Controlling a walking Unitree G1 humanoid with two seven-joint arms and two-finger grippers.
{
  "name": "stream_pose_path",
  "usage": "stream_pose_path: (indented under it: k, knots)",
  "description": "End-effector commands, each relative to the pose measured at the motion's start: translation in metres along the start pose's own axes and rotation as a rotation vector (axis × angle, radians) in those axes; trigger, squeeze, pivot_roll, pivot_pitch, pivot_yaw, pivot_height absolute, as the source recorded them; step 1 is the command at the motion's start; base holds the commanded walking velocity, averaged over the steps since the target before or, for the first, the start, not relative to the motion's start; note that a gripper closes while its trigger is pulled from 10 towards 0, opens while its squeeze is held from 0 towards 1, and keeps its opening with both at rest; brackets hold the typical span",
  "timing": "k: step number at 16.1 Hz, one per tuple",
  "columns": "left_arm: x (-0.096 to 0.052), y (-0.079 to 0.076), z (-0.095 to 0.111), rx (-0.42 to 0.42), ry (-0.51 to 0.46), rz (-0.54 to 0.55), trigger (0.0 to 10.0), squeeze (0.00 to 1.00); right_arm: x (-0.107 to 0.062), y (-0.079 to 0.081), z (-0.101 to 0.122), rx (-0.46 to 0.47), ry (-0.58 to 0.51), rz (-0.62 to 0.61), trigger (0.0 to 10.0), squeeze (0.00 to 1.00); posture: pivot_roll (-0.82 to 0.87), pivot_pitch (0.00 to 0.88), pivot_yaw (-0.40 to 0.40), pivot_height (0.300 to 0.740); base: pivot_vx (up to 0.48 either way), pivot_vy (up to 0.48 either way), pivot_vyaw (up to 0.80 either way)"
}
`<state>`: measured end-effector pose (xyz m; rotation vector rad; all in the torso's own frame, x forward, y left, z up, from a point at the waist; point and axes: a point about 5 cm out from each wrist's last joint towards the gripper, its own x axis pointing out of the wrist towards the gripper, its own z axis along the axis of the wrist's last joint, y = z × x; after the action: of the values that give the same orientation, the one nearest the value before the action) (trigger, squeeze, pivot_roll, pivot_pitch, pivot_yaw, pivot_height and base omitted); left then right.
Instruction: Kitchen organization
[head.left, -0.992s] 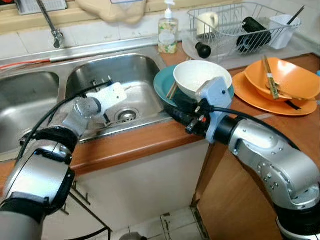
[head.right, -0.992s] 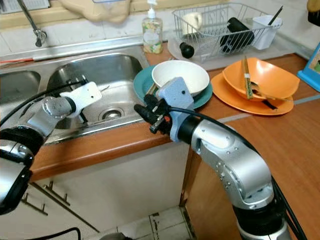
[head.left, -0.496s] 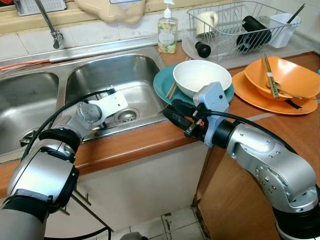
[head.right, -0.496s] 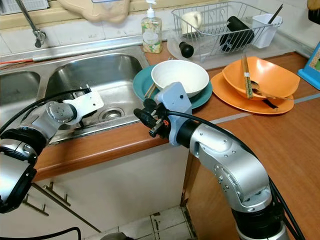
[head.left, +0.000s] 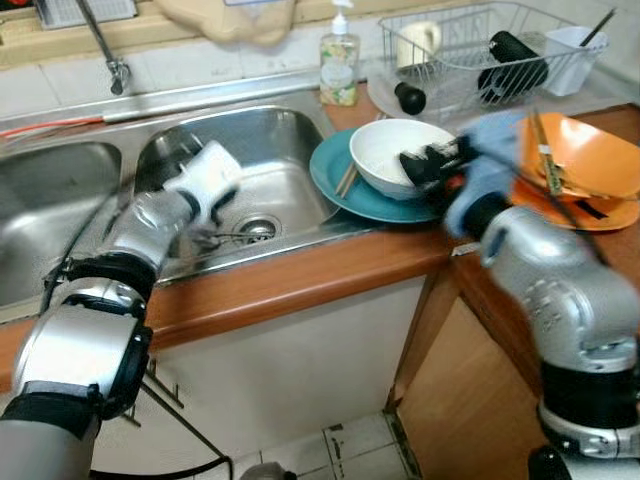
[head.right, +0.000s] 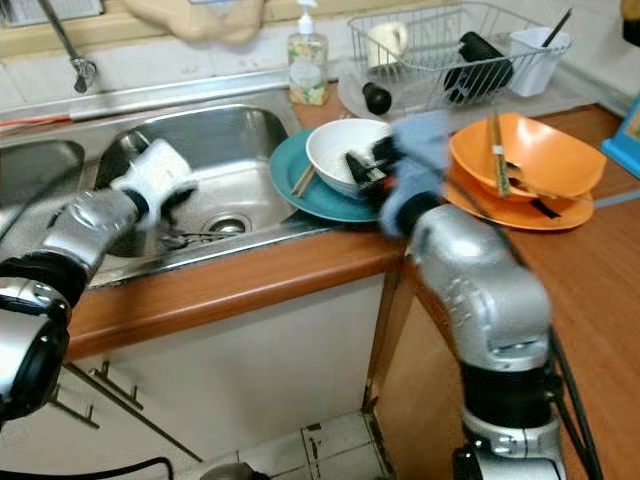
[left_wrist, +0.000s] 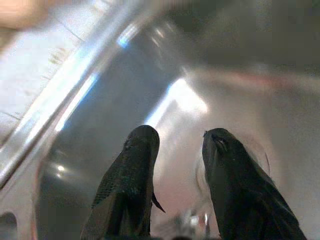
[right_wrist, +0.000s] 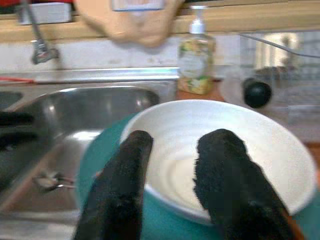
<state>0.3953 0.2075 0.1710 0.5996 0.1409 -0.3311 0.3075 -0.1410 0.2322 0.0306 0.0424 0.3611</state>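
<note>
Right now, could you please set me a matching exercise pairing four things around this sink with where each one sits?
Things:
1. white bowl
2. soap bottle
3. black bottle
4. orange bowl

Places:
A. in the wire dish rack
B. on the orange plate
C. on the teal plate
D. behind the sink, by the wall

Pairs: 1-C, 2-D, 3-A, 4-B

bowl (head.left: 400, 155) on plate (head.left: 345, 185), sink (head.left: 240, 160) left
</note>
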Motion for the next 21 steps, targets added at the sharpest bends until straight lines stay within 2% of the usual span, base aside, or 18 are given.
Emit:
stream_pose_path:
  k: [1,2,3,4,5,6,7,9,10,11,12,13,16,17,18,21]
  knots:
    - [-0.005,0.005,-0.002,-0.09,-0.064,0.038,10.0,0.0,0.003,-0.005,0.003,0.021,0.009,-0.024,10.0,1.0,-0.03,0.0,0.074,0.74,0.0,0.0,0.0]
    - [-0.009,0.003,-0.002,-0.145,-0.128,0.028,10.0,0.0,0.006,-0.011,0.003,0.036,0.018,-0.054,10.0,1.0,-0.02,0.0,0.067,0.74,0.0,0.0,0.0]
    - [-0.01,0.002,-0.003,-0.162,-0.148,0.023,10.0,0.0,0.007,-0.014,0.003,0.043,0.02,-0.064,10.0,1.0,-0.02,0.0,0.061,0.74,0.0,0.0,0.0]
    - [-0.015,-0.002,-0.003,-0.18,-0.206,0.004,10.0,0.0,0.011,-0.02,0.004,0.082,0.029,-0.096,10.0,1.0,-0.01,0.0,0.054,0.74,0.0,0.0,0.0]
    - [-0.025,-0.009,-0.004,-0.235,-0.281,-0.022,10.0,0.0,0.016,-0.029,0.005,0.138,0.053,-0.145,10.0,1.0,-0.01,0.0,0.045,0.74,0.0,0.0,0.0]
    - [-0.03,-0.013,-0.004,-0.246,-0.301,-0.042,10.0,0.1,0.019,-0.032,0.004,0.158,0.063,-0.159,10.0,1.0,-0.01,0.0,0.04,0.74,0.0,0.0,0.0]
    - [-0.039,-0.02,-0.002,-0.269,-0.339,-0.078,10.0,1.0,0.022,-0.037,0.003,0.183,0.085,-0.184,10.0,1.0,0.0,0.0,0.032,0.74,0.0,0.0,0.0]
    - [-0.055,-0.033,0.003,-0.289,-0.393,-0.134,10.0,1.0,0.028,-0.044,-0.001,0.228,0.134,-0.22,10.0,0.87,0.01,0.0,0.025,0.74,0.0,0.0,0.0]
    - [-0.065,-0.039,0.008,-0.304,-0.425,-0.15,10.0,0.98,0.03,-0.049,-0.002,0.264,0.13,-0.254,10.0,0.0,0.01,0.0,0.023,0.74,0.0,0.0,0.0]
    - [-0.074,-0.044,0.012,-0.331,-0.445,-0.167,10.0,0.27,0.032,-0.052,-0.003,0.29,0.139,-0.274,10.0,0.0,0.01,0.0,0.023,0.74,0.0,0.0,0.0]
    - [-0.08,-0.049,0.013,-0.343,-0.446,-0.189,10.0,0.0,0.034,-0.054,-0.004,0.314,0.143,-0.288,10.0,0.0,0.01,0.0,0.022,0.74,0.0,0.0,0.0]
    - [-0.082,-0.051,0.013,-0.344,-0.443,-0.196,10.0,0.0,0.035,-0.055,-0.004,0.324,0.145,-0.293,10.0,0.0,0.01,0.0,0.022,0.74,0.0,0.0,0.0]
    - [-0.093,-0.068,0.018,-0.361,-0.411,-0.262,10.0,0.0,0.038,-0.056,-0.008,0.448,0.179,-0.283,10.0,0.0,0.0,0.0,0.029,0.74,0.0,0.0,0.0]
    - [-0.098,-0.076,0.021,-0.379,-0.403,-0.284,10.0,0.0,0.038,-0.055,-0.009,0.502,0.184,-0.266,2.2,0.0,0.0,0.0,0.032,0.74,0.0,0.0,0.0]
    - [-0.099,-0.081,0.021,-0.387,-0.398,-0.295,10.0,0.0,0.037,-0.055,-0.011,0.538,0.189,-0.252,0.0,0.0,0.0,0.0,0.032,0.74,0.0,0.0,0.0]
    - [-0.101,-0.084,0.023,-0.396,-0.389,-0.305,10.0,0.0,0.036,-0.054,-0.017,0.59,0.222,-0.239,0.0,0.0,0.0,0.0,0.034,0.74,0.0,0.0,0.0]
